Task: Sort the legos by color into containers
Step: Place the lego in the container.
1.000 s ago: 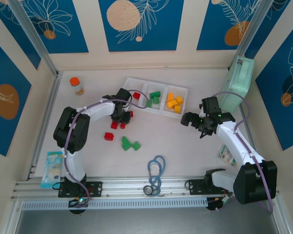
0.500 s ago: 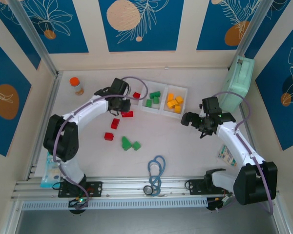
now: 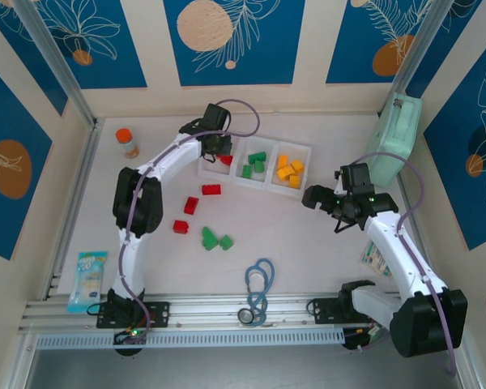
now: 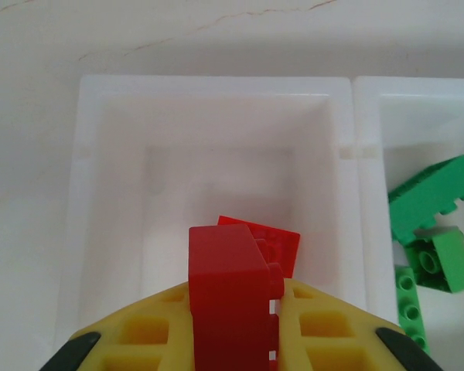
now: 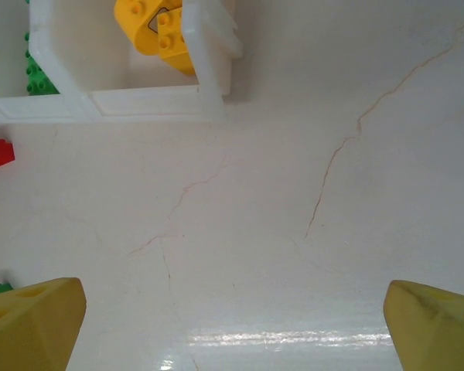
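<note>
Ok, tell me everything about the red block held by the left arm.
The red block is a chunky piece of glossy plastic. The face toward the left wrist camera is smooth, and small notches run down its right edge. The yellow left fingers clamp it from both sides, and its upper part sticks out past them. It hangs over the near part of the white left-end compartment, not yet released. Another red piece lies in there just behind it; whether they touch cannot be told.

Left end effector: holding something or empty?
Holding. Yellow fingers of the left end effector clamp a red lego over the tray's end compartment, where another red lego lies.
</note>
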